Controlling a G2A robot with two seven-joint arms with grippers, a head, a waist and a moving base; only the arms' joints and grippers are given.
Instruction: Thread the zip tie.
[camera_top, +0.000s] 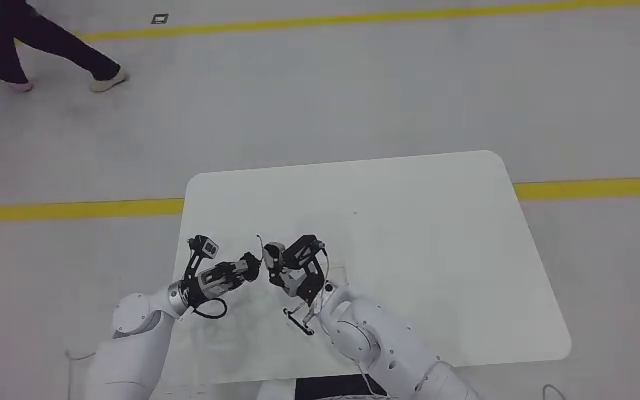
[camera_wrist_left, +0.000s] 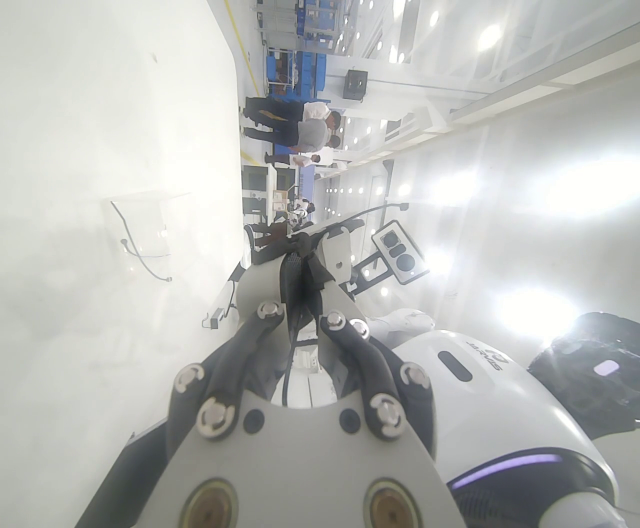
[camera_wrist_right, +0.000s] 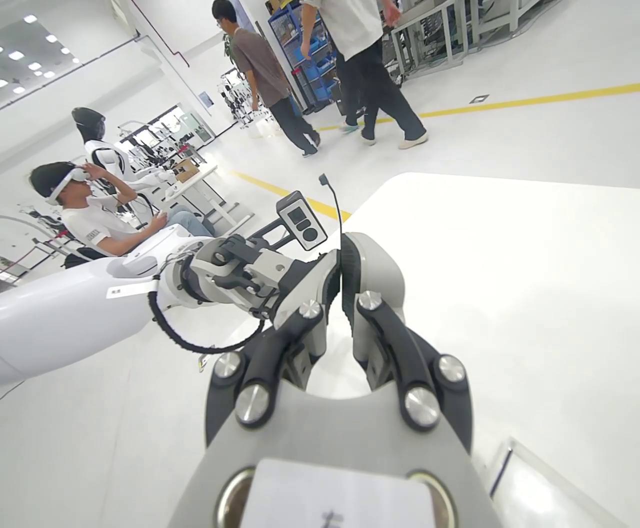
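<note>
Right wrist view, centre: with right gripper (camera_wrist_right: 341, 260) and left gripper (camera_wrist_left: 300, 248) both pinched shut on the zip tie (camera_wrist_right: 339, 212), line its tail squarely with the head slot, then feed slowly.

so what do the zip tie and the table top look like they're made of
zip tie: thin matte black strip curving without kinking, so flexible plastic, probably nylon. table top: smooth white with a soft sheen and a rounded corner, likely laminate or painted board; the core can't be told.
</note>
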